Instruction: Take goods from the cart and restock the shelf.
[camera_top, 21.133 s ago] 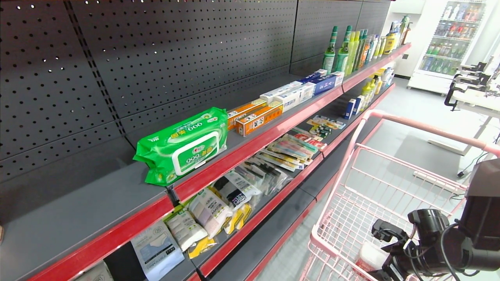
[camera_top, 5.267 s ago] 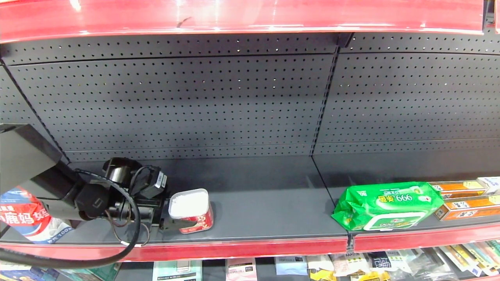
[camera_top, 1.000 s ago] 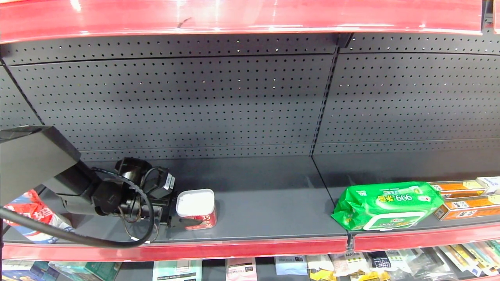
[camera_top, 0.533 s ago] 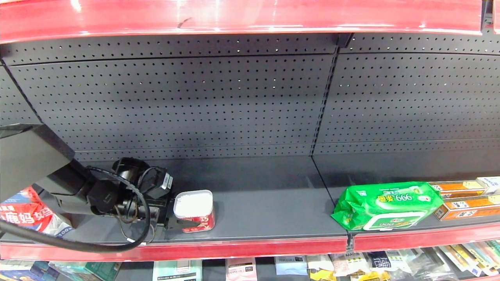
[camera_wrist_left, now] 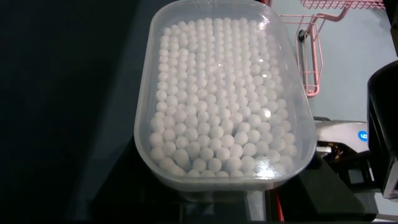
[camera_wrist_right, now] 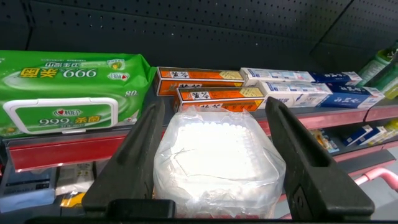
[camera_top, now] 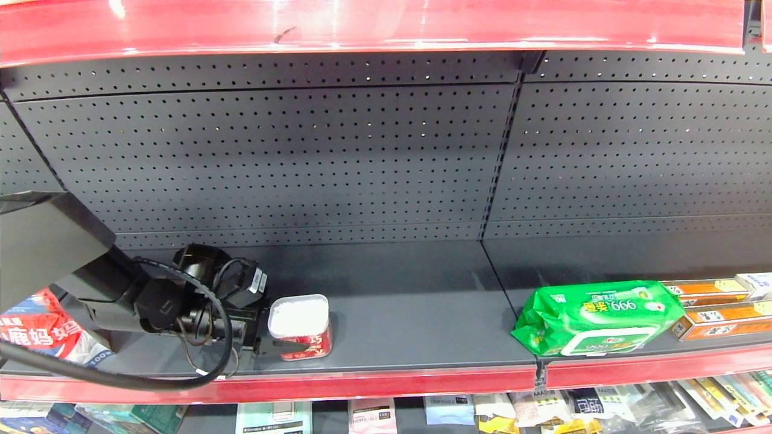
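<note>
The black left arm point(camera_top: 114, 289) comes in low from the left with its wrist level. The left gripper point(camera_top: 288, 342) is closed around the base of a clear, red-labelled plastic tub of white beads point(camera_top: 300, 316). The right gripper point(camera_wrist_right: 216, 118) clasps a clear plastic-wrapped white pack point(camera_wrist_right: 217, 163) between its black fingers point(camera_wrist_right: 146, 152).

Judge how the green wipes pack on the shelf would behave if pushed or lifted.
The green wipes pack lies flat on the shelf, so a push would probably slide it, not roll it. Its crinkled film ends suggest it would sag if lifted by one end. The glossy wrap may be slippery.
</note>
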